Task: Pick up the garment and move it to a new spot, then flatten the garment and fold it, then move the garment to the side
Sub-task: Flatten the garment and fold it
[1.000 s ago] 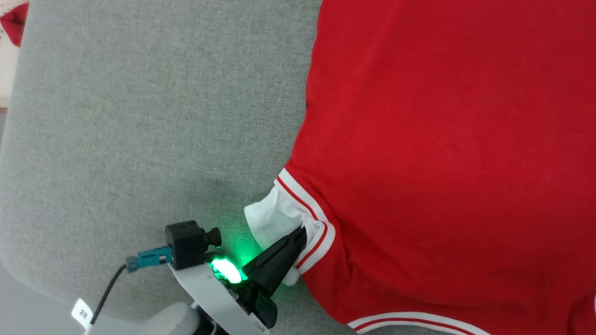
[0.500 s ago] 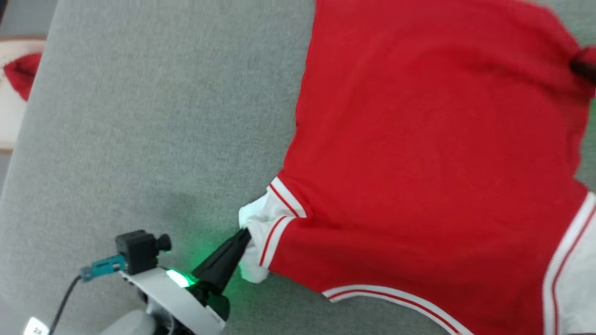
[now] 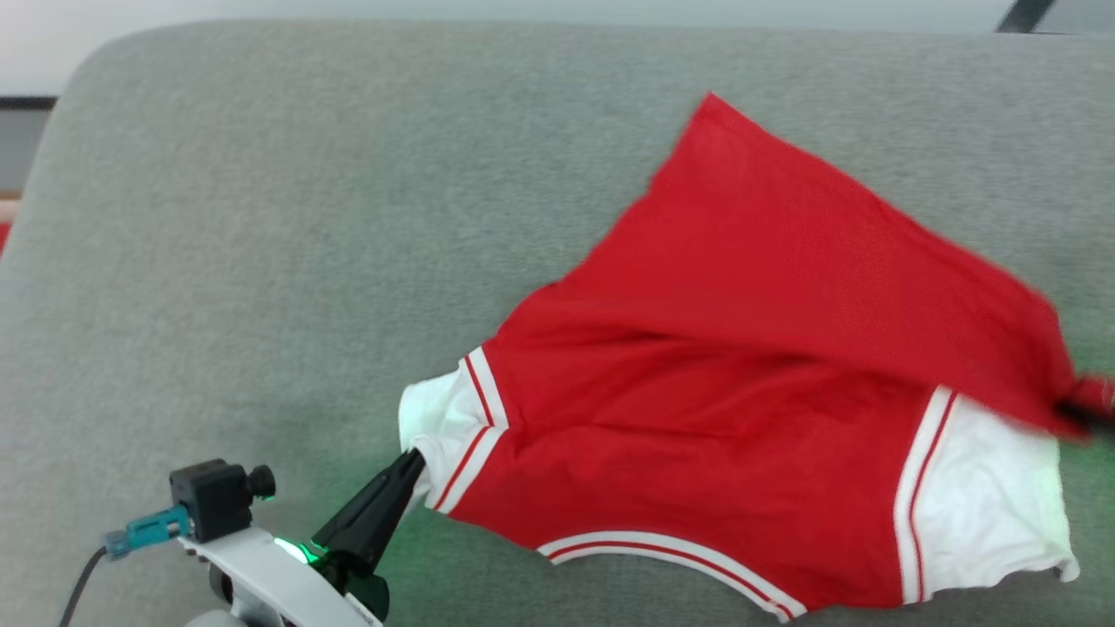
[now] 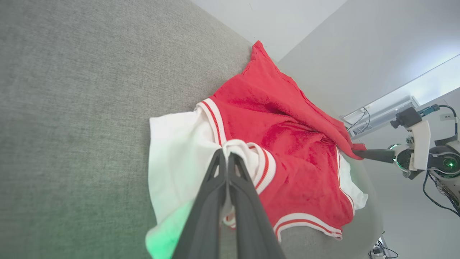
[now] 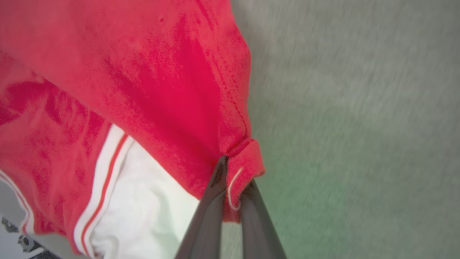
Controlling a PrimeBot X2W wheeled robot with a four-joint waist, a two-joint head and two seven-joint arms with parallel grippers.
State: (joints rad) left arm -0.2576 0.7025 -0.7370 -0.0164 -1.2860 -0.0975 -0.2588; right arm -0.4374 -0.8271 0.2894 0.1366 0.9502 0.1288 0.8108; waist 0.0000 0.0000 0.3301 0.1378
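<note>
Lighting is bright, even and diffuse; shadows on the grey surface (image 3: 261,218) are faint. A green lamp (image 3: 292,549) behind the left gripper (image 3: 414,457) tints the surface nearby. Motion blur smears the right edge of the garment (image 3: 740,418) in the head view and the surface in the right wrist view. The left wrist view is sharp, with wide-angle bending at its edges.

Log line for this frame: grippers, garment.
left gripper: shut on garment white sleeve | right gripper: shut on its red edge | garment: rumpled on grey surface | fold: not done
</note>
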